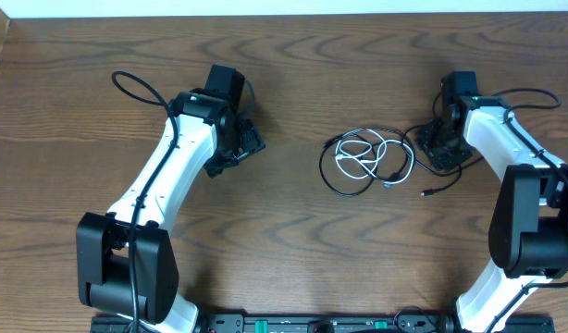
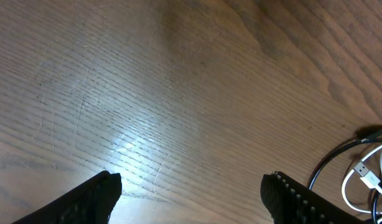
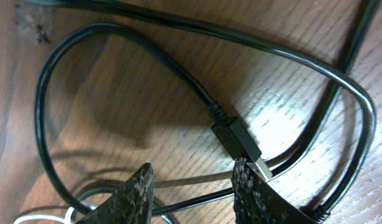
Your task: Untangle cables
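The cables lie in a loose tangle right of the table's middle: a white cable (image 1: 365,155) looped inside a black cable (image 1: 328,178), and another black cable (image 1: 423,139) trailing to a plug (image 1: 428,193). My right gripper (image 1: 439,150) is down over the tangle's right side. In the right wrist view a thin black strand (image 3: 197,199) runs crosswise from one finger to the other, and a black USB plug (image 3: 237,140) lies just ahead of the right finger. My left gripper (image 1: 240,148) stands open over bare wood, far left of the cables. The left wrist view catches only a black loop (image 2: 331,163) and a white plug (image 2: 367,174).
The brown wooden table (image 1: 284,83) runs to a pale wall along the back edge. Each arm's thicker black cable (image 1: 136,88) arcs beside its white link. The arm bases stand at the front edge (image 1: 127,277).
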Tool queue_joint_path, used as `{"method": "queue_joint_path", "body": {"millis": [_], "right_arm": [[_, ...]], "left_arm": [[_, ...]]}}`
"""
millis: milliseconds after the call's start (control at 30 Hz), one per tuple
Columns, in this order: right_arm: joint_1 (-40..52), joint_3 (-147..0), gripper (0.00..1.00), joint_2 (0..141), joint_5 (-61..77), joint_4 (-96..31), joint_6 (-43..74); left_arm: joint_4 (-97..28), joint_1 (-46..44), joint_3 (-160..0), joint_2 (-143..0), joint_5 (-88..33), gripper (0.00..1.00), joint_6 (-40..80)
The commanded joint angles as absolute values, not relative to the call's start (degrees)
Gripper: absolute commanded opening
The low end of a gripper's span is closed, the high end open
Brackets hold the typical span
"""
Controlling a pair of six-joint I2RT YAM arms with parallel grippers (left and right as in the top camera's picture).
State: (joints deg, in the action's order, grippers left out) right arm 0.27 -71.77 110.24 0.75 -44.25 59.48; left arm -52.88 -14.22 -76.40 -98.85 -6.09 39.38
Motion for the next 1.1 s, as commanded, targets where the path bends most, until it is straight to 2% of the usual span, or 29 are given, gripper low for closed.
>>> {"method": "queue_joint_path", "body": {"millis": [0,167,400,433,467,567,700,800,833,933,1067], "right_arm": [[0.91,-70.63,0.38,111.57,-1.15,-43.86,61.76],[2.31,-70.61,0.36,112.95,-0.91,-41.93,61.67],[4.29,-70.59,0.24,113.19,-3.09,-42.74,61.67],[4.27,-70.59,0.18,113.19,-3.05,-42.92,61.67],[4.27,-70.59,0.18,113.19,-3.07,-43.05,61.67],[4.27,-70.59,0.24,113.19,-3.07,-43.53,61.67],[4.32,-70.30,0.26,113.19,-3.05,-44.31,61.67],[4.45,-70.19,0.41,113.19,-2.85,-45.69,61.65],[4.43,-70.19,0.42,113.19,-2.87,-45.65,61.08],[3.55,-70.63,0.35,113.14,-2.98,-45.25,55.99],[1.32,-75.96,0.43,113.03,-5.74,-51.03,52.03]], "left_arm": [[-53.04,-14.24,-75.96,-99.35,-6.00,0.78,39.70],[-53.04,-14.24,-75.96,-99.35,-5.98,0.78,39.68],[-53.06,-14.24,-75.96,-99.35,-6.00,0.78,39.68],[-53.08,-14.24,-75.96,-99.35,-5.98,0.78,39.68],[-53.08,-14.24,-75.96,-99.35,-6.00,0.78,39.68],[-53.08,-14.24,-75.96,-99.35,-6.00,0.78,39.68],[-53.06,-14.24,-75.96,-99.35,-6.00,0.78,39.68],[-53.06,-14.24,-75.96,-99.35,-5.98,0.78,39.68],[-53.06,-14.24,-75.96,-99.35,-6.00,0.78,39.68],[-53.06,-14.24,-75.96,-99.35,-5.98,0.78,39.68],[-53.06,-14.24,-75.96,-99.35,-5.98,0.78,39.68]]}}
